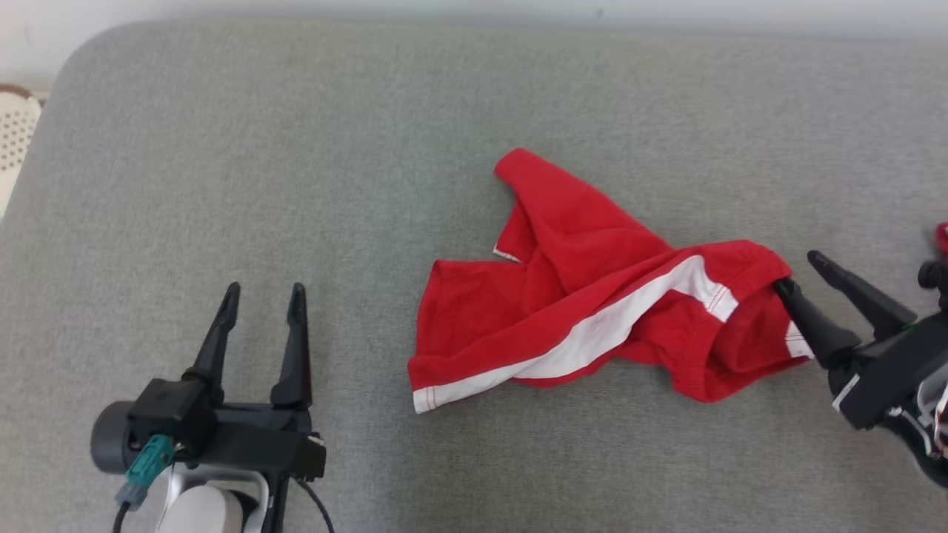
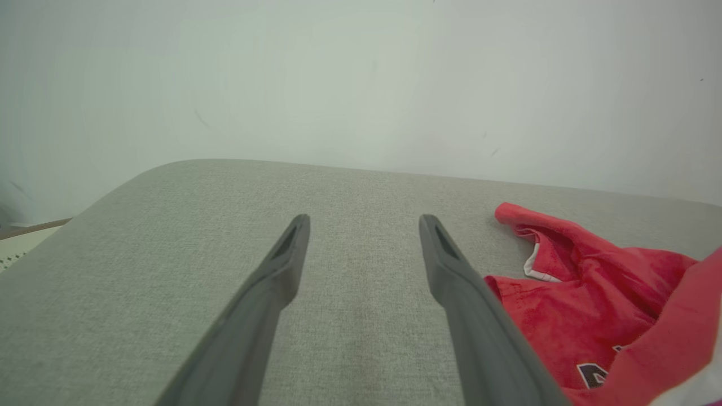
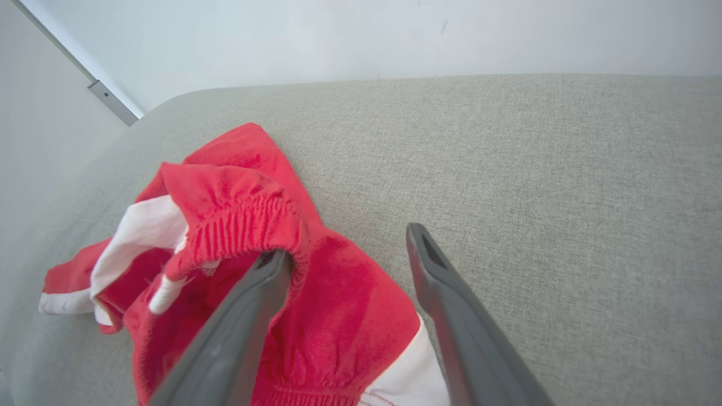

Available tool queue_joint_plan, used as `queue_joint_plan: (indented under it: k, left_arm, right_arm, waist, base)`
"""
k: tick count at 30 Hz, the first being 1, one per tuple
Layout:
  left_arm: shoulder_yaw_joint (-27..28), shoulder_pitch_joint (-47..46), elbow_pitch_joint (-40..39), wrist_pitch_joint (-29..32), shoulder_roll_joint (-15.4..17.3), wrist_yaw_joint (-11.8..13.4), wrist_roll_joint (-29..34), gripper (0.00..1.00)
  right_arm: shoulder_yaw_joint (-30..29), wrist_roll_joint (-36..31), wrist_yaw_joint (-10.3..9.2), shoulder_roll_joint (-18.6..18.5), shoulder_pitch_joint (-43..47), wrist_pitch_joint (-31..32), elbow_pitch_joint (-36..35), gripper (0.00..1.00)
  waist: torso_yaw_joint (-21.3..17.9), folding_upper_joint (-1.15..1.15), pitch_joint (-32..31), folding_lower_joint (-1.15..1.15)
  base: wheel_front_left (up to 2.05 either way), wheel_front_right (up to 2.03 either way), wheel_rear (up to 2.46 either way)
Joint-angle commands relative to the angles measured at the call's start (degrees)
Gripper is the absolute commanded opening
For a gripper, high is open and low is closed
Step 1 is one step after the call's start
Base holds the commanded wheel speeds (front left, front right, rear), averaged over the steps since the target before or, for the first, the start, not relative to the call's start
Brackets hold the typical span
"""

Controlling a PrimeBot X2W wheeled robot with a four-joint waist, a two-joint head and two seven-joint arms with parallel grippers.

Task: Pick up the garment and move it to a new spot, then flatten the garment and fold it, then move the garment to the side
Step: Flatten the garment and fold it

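Note:
A red garment [image 1: 592,303] with a white stripe lies crumpled on the grey cushion [image 1: 296,148], right of centre. My right gripper [image 1: 800,272] is open at the garment's right end; one finger sits under a raised fold of the elastic waistband [image 3: 248,225], the other stands clear over bare cushion. In the right wrist view the gripper [image 3: 347,242] straddles the red cloth [image 3: 338,316]. My left gripper [image 1: 265,295] is open at the lower left, well apart from the garment. In the left wrist view its fingers [image 2: 293,248] point over bare cushion, the garment [image 2: 586,304] off to their right.
The grey cushion's far edge meets a pale wall [image 2: 361,79]. Its rounded left corner [image 1: 89,52] drops off beside a pale perforated object [image 1: 15,133]. A small red thing [image 1: 942,237] shows at the right edge.

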Motion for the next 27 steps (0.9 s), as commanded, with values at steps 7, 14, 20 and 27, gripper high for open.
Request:
queue_joint_plan:
  k: [7, 14, 20, 27]
  left_arm:
    - [2.59, 3.14, 0.10, -0.31, 1.82, 1.17, -1.02, 1.00]
    - [3.18, 4.72, 0.46, 1.04, 3.34, 1.26, -1.42, 1.00]
    - [2.82, 5.68, -0.38, 1.88, 3.89, 1.64, -1.64, 1.00]
    - [3.45, 7.06, -1.45, 1.41, 3.86, 2.70, -2.14, 1.00]
  right_arm:
    - [-5.75, -1.93, -0.01, 5.28, 6.32, -6.72, 0.47, 1.00]
    - [-10.89, -9.88, -0.01, 11.23, 14.04, -4.99, -0.02, 1.00]
    - [-14.37, -15.13, -0.01, 11.68, 19.37, 2.58, -1.23, 1.00]
    - [-22.81, -20.46, -0.01, 13.56, 25.46, 3.68, -9.96, 1.00]
  waist:
    - [-5.20, 0.00, -5.91, 0.00]
    - [-7.44, 0.00, -8.69, 0.00]
    - [-8.11, 0.00, -9.69, 0.00]
    - [-8.47, 0.00, -10.55, 0.00]
  base:
    - [0.00, 0.00, 0.00]
    - [0.00, 0.00, 0.00]
    - [0.00, 0.00, 0.00]
    - [0.00, 0.00, 0.00]
